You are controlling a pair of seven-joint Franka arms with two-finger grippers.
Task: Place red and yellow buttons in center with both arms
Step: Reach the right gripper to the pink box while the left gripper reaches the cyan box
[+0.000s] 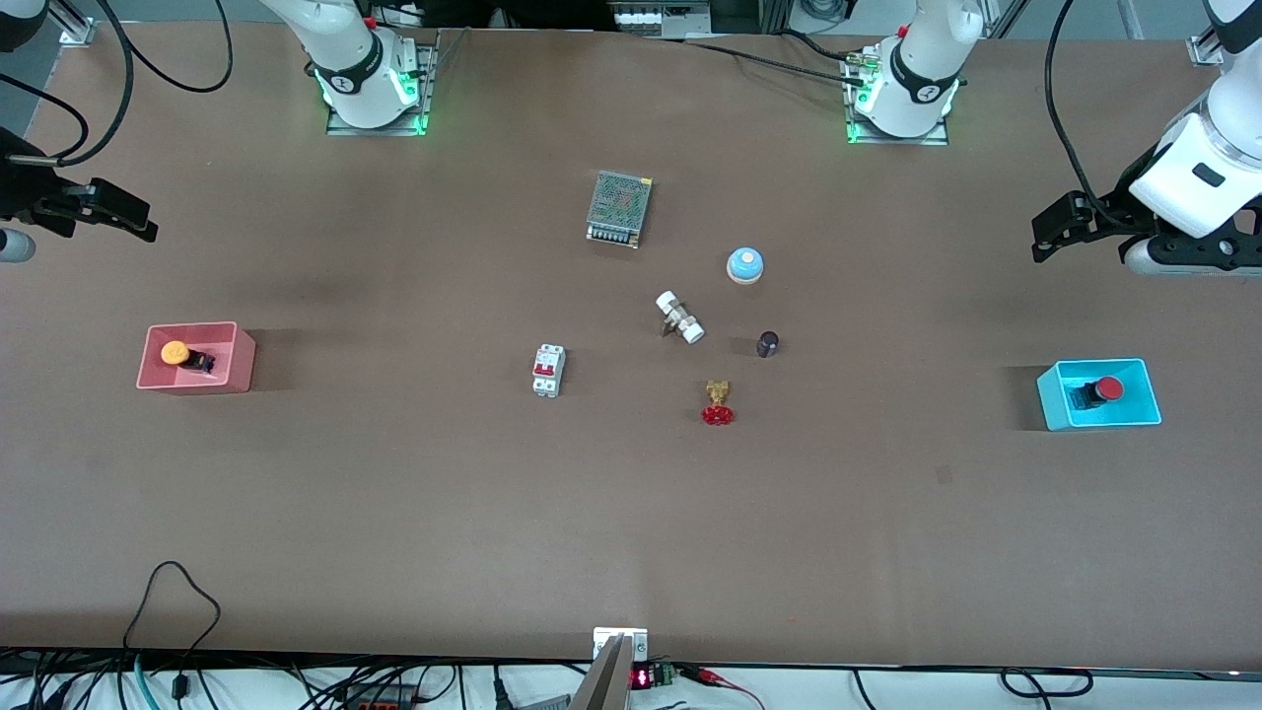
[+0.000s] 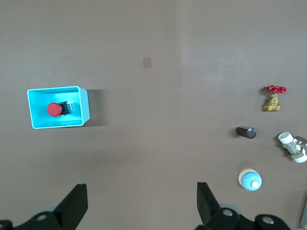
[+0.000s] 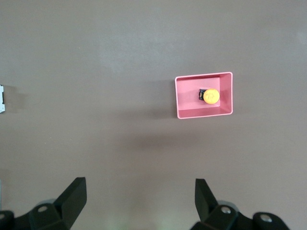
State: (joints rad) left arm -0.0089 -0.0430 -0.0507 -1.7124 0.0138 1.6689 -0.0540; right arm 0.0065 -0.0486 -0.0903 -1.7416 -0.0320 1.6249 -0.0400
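Note:
The orange-yellow button lies in a pink bin toward the right arm's end of the table; it also shows in the right wrist view. The red button lies in a cyan bin toward the left arm's end; it also shows in the left wrist view. My right gripper hangs open and empty over bare table at its end, apart from the pink bin. My left gripper hangs open and empty over bare table at its end, apart from the cyan bin. The center is brown tabletop.
Around the center lie a mesh-covered power supply, a light-blue domed button, a white fitting, a dark cylinder, a brass valve with a red handwheel and a white circuit breaker.

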